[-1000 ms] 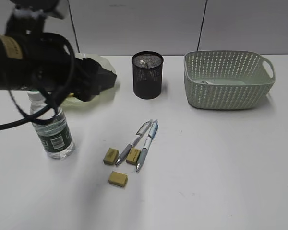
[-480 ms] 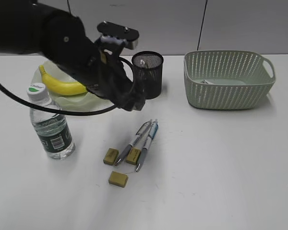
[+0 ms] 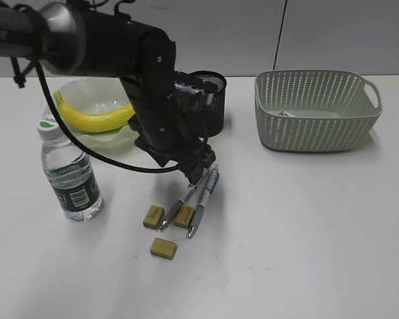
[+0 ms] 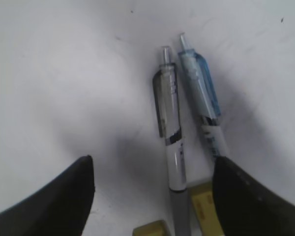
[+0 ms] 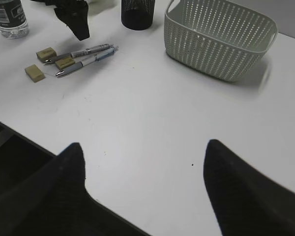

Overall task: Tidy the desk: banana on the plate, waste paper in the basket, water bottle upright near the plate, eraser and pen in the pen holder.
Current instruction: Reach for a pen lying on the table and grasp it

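Banana (image 3: pixel 93 118) sits on the plate (image 3: pixel 110 138), bottle (image 3: pixel 70 174) upright just in front of the plate, and a pale scrap lies in the basket (image 3: pixel 316 109), probably the waste paper. So by my read I'm on the pen and eraser step.

Left gripper (image 3: pixel 198 174) hangs over the top ends of the two pens, jaws spread wide, nothing in them. In the left wrist view the grey pen (image 4: pixel 172 147) lies between the fingers, with the blue pen (image 4: pixel 202 98) touching or just beside it on the right.

Next move, as I judge it: lower and close on one pen only. Needs the fingers straddling the grey barrel without dragging the blue one along. Tight, since the two lie nearly parallel.

In the way: two erasers (image 3: pixel 153 216) flank the pen tips, a third (image 3: pixel 163 248) lies just below. The pen holder (image 3: pixel 209 100) stands behind the arm, partly hidden, something pale already inside.

Right gripper (image 5: pixel 142 187) is spread wide and empty, well clear over bare desk (image 3: pixel 306 226).
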{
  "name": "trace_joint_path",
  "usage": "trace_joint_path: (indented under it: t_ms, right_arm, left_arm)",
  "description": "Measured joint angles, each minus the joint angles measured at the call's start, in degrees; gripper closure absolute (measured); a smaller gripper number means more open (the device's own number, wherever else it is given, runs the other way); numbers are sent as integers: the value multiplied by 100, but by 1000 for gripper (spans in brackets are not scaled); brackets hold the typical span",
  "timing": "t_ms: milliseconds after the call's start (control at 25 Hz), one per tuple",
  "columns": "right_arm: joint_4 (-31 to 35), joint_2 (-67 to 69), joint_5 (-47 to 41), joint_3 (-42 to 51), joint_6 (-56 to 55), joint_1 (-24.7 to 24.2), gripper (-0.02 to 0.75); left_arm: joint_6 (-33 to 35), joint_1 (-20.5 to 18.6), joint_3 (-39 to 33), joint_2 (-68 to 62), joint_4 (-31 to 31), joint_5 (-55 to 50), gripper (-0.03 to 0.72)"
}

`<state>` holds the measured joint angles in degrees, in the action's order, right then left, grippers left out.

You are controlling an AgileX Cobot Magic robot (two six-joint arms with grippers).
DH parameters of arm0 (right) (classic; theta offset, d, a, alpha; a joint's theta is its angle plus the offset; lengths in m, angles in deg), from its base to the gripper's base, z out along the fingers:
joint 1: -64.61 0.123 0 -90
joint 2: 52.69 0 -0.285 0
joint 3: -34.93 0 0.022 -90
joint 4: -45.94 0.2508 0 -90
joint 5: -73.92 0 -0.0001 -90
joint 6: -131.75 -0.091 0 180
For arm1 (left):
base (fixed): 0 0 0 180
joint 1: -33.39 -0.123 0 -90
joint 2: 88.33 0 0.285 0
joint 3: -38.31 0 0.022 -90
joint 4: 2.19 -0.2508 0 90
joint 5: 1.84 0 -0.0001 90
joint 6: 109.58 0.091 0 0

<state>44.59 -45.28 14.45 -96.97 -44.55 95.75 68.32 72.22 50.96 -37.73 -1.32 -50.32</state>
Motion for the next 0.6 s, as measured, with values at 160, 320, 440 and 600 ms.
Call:
trace_joint_path:
  t_ms: [160, 320, 440, 600]
  right_arm:
    - [0, 0, 0, 0, 0, 0, 147]
    - [0, 0, 0, 0, 0, 0, 147]
    - [0, 0, 0, 0, 0, 0, 147]
    - [0, 0, 0, 0, 0, 0, 147]
  left_arm:
    - [209, 0, 497, -477, 33, -677, 127]
    - [281, 0, 805, -792, 149, -888, 127]
    - [415, 0, 965, -948, 385, -895, 127]
    - [437, 0, 1043, -1083, 454, -901, 137]
